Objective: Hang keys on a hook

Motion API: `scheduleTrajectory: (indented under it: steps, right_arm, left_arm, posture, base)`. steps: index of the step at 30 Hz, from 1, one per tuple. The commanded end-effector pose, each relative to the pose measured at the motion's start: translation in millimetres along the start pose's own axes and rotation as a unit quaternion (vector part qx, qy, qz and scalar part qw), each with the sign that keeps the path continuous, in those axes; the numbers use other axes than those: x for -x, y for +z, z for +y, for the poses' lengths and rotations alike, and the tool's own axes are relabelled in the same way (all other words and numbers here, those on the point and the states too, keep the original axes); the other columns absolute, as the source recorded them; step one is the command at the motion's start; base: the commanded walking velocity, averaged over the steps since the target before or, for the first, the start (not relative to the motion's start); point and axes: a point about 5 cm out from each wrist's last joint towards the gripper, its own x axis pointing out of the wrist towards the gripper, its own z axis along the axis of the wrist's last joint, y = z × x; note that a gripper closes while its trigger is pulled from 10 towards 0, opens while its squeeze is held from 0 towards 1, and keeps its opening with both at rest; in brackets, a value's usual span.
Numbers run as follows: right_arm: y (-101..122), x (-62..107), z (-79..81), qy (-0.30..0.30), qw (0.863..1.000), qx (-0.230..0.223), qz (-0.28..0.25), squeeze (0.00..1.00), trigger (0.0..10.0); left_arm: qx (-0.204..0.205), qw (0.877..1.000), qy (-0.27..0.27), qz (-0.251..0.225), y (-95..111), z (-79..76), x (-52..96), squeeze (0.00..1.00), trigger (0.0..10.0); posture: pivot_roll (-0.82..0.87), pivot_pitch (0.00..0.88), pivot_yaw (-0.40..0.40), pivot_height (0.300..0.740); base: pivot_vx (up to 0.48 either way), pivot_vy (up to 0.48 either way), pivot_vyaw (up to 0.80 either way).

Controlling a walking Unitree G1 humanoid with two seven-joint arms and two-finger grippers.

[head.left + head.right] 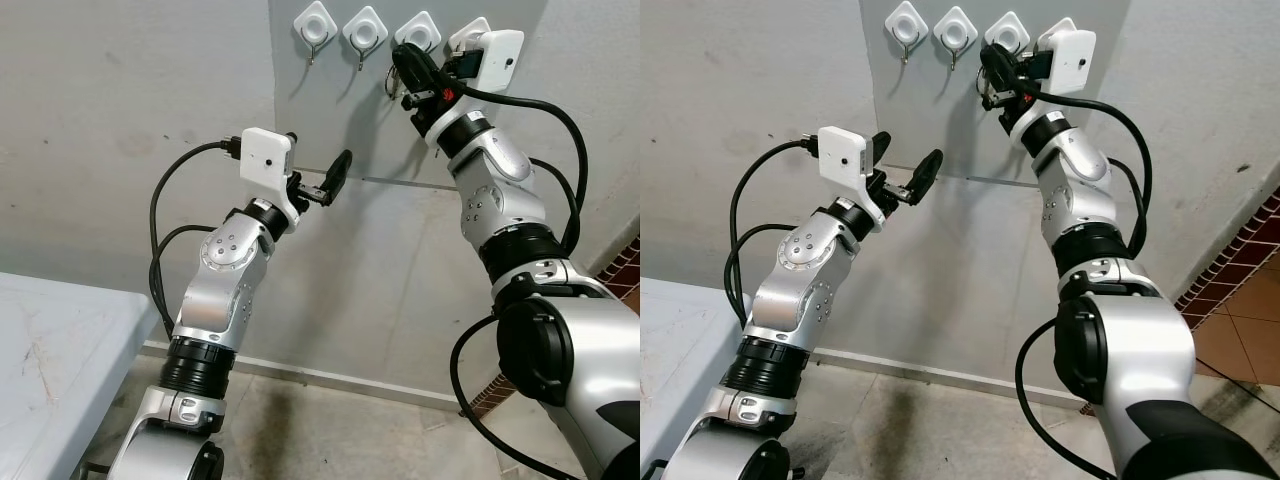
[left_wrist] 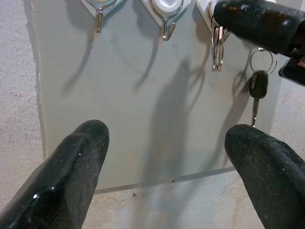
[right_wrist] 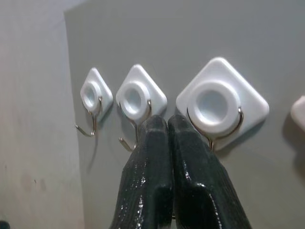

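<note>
Several white diamond-shaped hooks sit in a row on a grey wall panel (image 1: 330,110). My right gripper (image 1: 405,60) is raised to the third hook (image 1: 418,32), and in the right wrist view its fingers (image 3: 167,121) are pressed shut just below that hook (image 3: 214,102). The key rings (image 2: 217,47) hang under these fingers right by the hook, and a dark-headed key (image 2: 259,86) dangles on a ring a little to the side. Whether a ring sits on the hook's wire is hidden. My left gripper (image 1: 905,155) hovers open and holds nothing, lower and to the left, pointing at the panel.
The first hook (image 1: 317,25) and second hook (image 1: 365,30) are bare. A pale table (image 1: 50,350) stands at the lower left. Concrete floor lies below the wall, with brick-patterned tiles (image 1: 1240,290) at the right.
</note>
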Motion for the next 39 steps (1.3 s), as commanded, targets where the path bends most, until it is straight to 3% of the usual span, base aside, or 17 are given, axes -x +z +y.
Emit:
scheduleTrajectory:
  steps: [1,6,13,22,24,25,39]
  right_arm:
    - [-0.8,-1.5,1.6,0.017,1.000,0.016,0.021,0.00,10.0]
    - [-14.7,5.2,3.8,0.038,0.996,0.051,0.058,0.00,10.0]
    - [-26.5,12.3,3.9,0.042,0.995,0.051,0.080,0.00,10.0]
    - [-37.8,21.8,4.4,0.029,0.997,0.030,0.071,0.00,10.0]
    - [-40.0,23.1,4.1,0.020,0.998,0.003,0.064,0.00,10.0]
    - [-39.3,23.6,1.7,0.004,0.998,-0.003,0.058,1.00,10.0]
    - [-29.9,26.6,1.8,-0.006,0.999,-0.040,-0.023,1.00,10.0]
  left_arm:
    - [-0.007,1.000,0.002,-0.005,4.0,0.3,0.5,0.00,10.0]
    - [-0.007,1.000,0.002,-0.005,4.1,0.3,0.3,0.00,10.0]
    - [-0.007,1.000,0.003,-0.004,4.1,0.5,0.3,0.00,10.0]
    - [-0.015,1.000,0.010,-0.006,3.9,1.1,0.6,0.00,10.0]
    - [-0.014,1.000,0.010,-0.006,3.6,1.3,0.9,0.00,10.0]
    - [-0.013,1.000,0.010,-0.006,3.4,1.1,0.8,0.00,10.0]
    - [-0.015,1.000,0.017,-0.005,2.1,0.4,1.0,0.00,10.0]
  posture:
    - [0.15,0.055,-0.051,0.740]
    - [0.15,0.055,-0.051,0.740]
    - [0.14,0.055,-0.049,0.740]
    - [0.14,0.053,-0.047,0.740]
    - [0.14,0.048,-0.045,0.740]
    - [0.14,0.048,-0.045,0.740]
    - [0.14,0.052,-0.047,0.740]
  base:
    - [0.000,0.000,0.00]
    - [0.000,0.000,0.00]
    - [0.000,0.000,0.00]
    - [0.000,0.000,0.00]
    - [0.000,0.000,0.00]
    - [0.000,0.000,0.00]
    - [0.000,0.000,0.00]
